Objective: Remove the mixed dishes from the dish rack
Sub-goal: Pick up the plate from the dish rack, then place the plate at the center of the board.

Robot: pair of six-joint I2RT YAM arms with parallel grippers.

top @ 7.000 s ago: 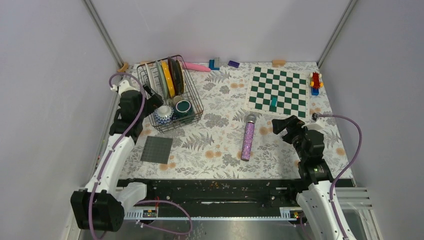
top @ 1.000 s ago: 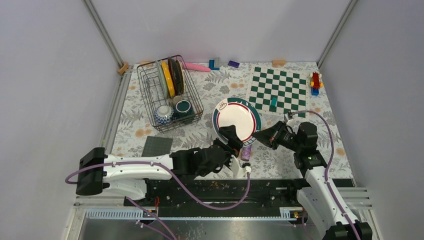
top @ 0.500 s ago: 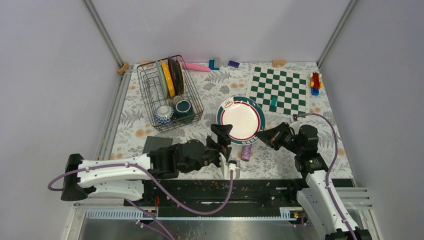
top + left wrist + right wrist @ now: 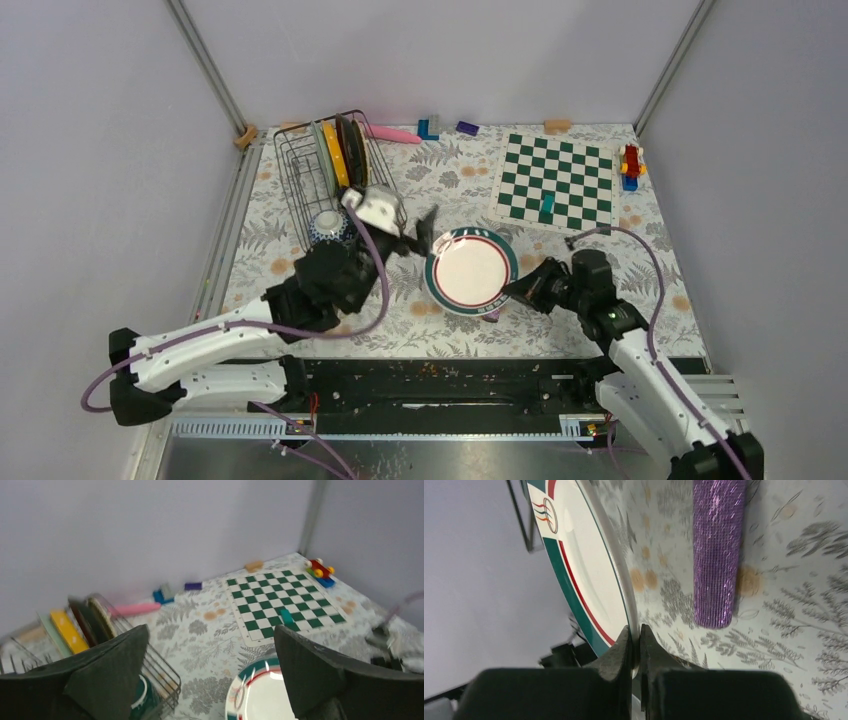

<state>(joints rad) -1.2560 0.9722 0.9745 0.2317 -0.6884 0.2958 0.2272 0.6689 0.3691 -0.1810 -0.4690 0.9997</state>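
The dish rack (image 4: 318,176) stands at the back left, holding a pale green plate (image 4: 319,148), a yellow plate (image 4: 334,158), a dark plate (image 4: 352,148) and a blue-white bowl (image 4: 325,226). In the left wrist view the rack (image 4: 161,669) shows the yellow plate (image 4: 67,630) and a teal mug (image 4: 141,694). My left gripper (image 4: 415,232) hovers open at the rack's near right corner, holding nothing. My right gripper (image 4: 635,639) is shut on the rim of a cream plate (image 4: 579,565) with a teal and red border. That plate (image 4: 468,272) sits low over the table's middle.
A purple glitter cylinder (image 4: 716,550) lies under the plate's right edge. A green chessboard (image 4: 557,183) with a teal piece is at the back right, with a toy (image 4: 630,165) beyond it. A pink stick and small blocks (image 4: 430,128) line the back edge.
My left arm has swung from the plate's near side back left to the rack, jaws wide. My right gripper has brought the plate down and towards the front.
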